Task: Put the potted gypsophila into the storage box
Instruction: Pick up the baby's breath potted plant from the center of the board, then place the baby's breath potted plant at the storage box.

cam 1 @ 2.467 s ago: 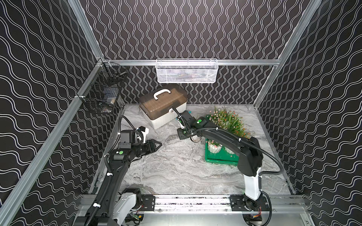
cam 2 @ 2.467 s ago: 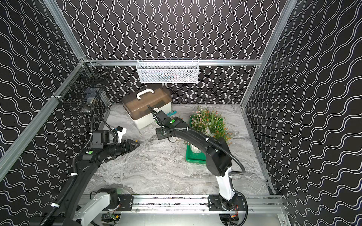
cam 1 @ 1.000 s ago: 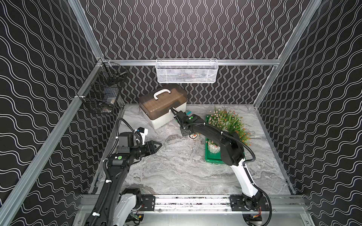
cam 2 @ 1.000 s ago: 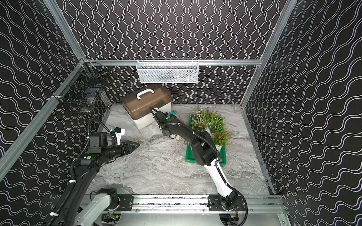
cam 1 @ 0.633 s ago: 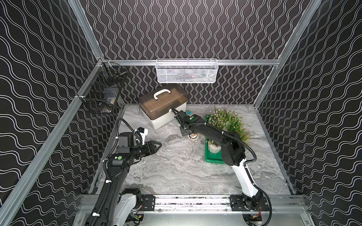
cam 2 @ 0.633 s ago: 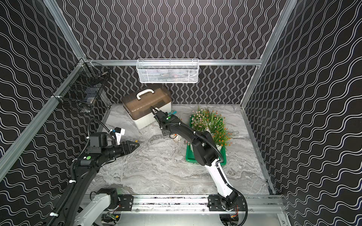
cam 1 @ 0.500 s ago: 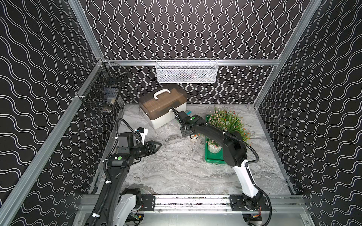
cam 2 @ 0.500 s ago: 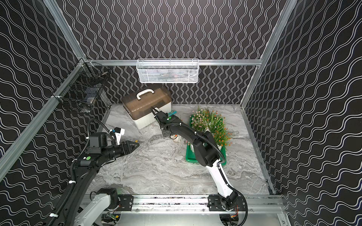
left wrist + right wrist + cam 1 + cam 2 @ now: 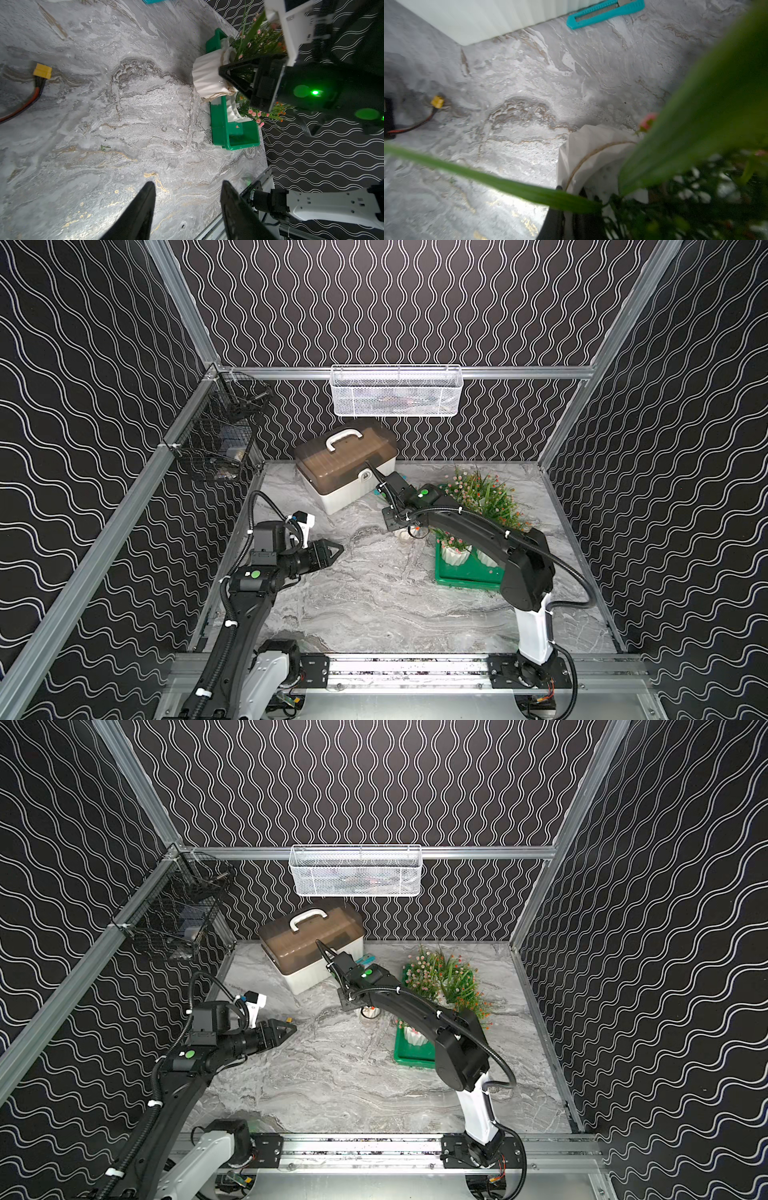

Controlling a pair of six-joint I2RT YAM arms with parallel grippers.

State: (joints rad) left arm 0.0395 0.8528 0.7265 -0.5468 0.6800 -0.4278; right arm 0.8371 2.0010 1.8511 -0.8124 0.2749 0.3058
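My right jaws clamped on a white ribbed pot of pink-flowered sprigs [image 9: 205, 81], just beside the bright-green plastic tray [image 9: 222, 124], my left jaws apart, empty.

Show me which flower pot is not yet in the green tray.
The white ribbed pot, pinched at its rim by the right gripper. It alone is outside the green tray, just beside it; the other pots sit inside.

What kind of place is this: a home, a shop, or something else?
Most likely a robot test booth, not a home: a left arm and right arm stand on an aluminium rail, wave-patterned black panels close three sides, and props such as a green tray sit on a marble-look tabletop.
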